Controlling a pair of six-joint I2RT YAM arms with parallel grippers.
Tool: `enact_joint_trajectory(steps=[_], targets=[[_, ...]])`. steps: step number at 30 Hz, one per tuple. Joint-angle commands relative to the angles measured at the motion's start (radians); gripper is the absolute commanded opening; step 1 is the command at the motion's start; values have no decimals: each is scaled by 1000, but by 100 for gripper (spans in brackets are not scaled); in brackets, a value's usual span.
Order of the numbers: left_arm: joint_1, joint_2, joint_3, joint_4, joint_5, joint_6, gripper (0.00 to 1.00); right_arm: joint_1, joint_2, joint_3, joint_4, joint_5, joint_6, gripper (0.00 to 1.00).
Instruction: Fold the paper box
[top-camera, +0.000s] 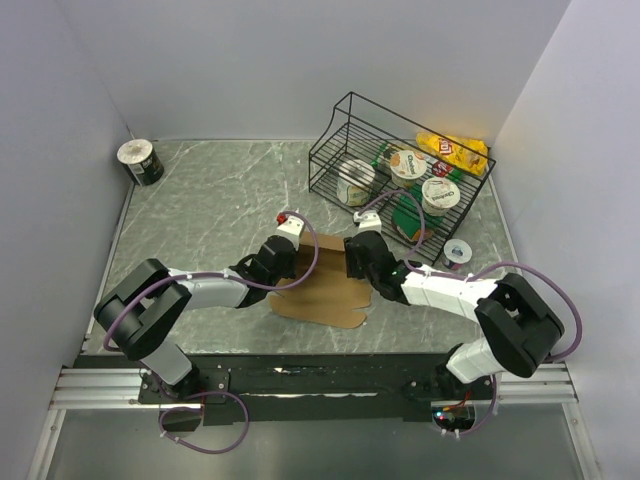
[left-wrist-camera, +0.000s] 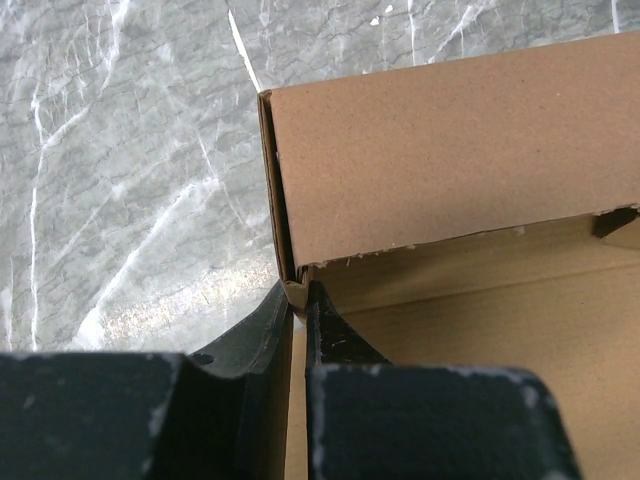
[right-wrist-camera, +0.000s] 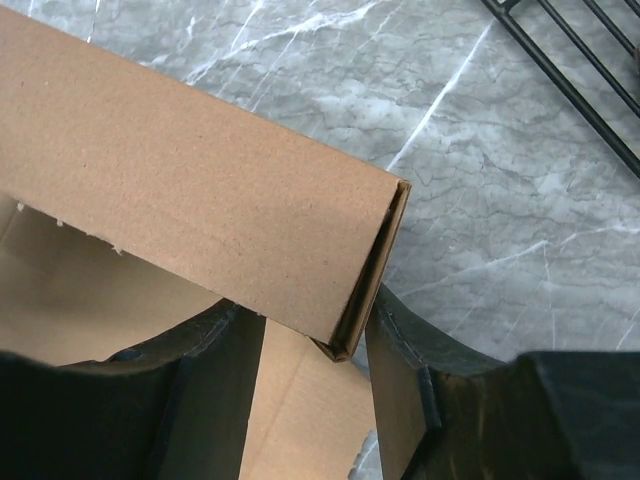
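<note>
Paper box (top-camera: 322, 282) between both hands, left hand (left-wrist-camera: 298, 300) pinching its corner

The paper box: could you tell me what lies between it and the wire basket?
Only bare marble tabletop separates the paper box from the wire basket, shown in the right wrist view.

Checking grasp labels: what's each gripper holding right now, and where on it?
Both hold the plain brown cardboard paper box. Left gripper pinches the lower left corner of its raised wall; right gripper has its jaws around the wall's right end, contact unclear.
</note>
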Motion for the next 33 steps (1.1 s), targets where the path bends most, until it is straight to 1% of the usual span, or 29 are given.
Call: enact_joint_trajectory(steps=[1,3,5,6,8,10,18,23,27,29,30,33], targets=[[-2,-23,-4,3,23,3,5,7,13,-9,47,83,38,49],[-2,-25,-6,6,26,3,5,7,13,-20,57,99,39,47],[-2,-28,-7,4,31,2,5,7,13,-27,65,124,44,43],[-3,-29,-6,3,34,-3,5,9,10,-27,65,137,47,41],[-3,-35,-7,0,52,-9,5,7,15,-23,51,167,57,32],[-3,-51,-14,9,74,-23,5,7,21,-17,45,207,64,28],[-5,-65,-27,49,149,-52,5,10,35,-20,76,310,71,27],[-8,-72,-41,76,177,-66,4,9,73,5,65,379,79,27],[-9,-77,-55,104,204,-81,4,10,79,-10,120,379,62,30],[-9,-68,-53,113,217,-90,3,9,81,-24,177,378,33,31],[-9,-63,-52,115,226,-92,3,10,82,-24,182,379,35,31],[-11,-54,-47,113,223,-99,3,7,108,14,127,433,54,24]])
